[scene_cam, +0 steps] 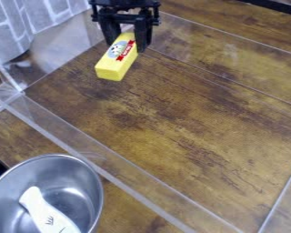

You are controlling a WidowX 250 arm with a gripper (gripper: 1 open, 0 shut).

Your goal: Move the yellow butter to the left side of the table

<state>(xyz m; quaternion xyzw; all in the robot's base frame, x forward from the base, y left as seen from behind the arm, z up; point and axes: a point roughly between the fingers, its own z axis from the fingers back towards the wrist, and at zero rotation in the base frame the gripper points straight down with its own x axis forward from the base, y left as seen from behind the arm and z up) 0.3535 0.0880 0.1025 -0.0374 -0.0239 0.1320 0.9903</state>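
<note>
Counter: dark brown wood grain, clear acrylic edging, steel bowl with a white-handled utensil at near left. Whitish quilted cloth far left. Yellow butter at the far left part, hanging tilted below the pincer, label up; pincer closed on its far end.

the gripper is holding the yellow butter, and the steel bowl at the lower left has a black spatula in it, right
Not quite: the camera view shows a white utensil in the steel bowl, not a black one.
</note>
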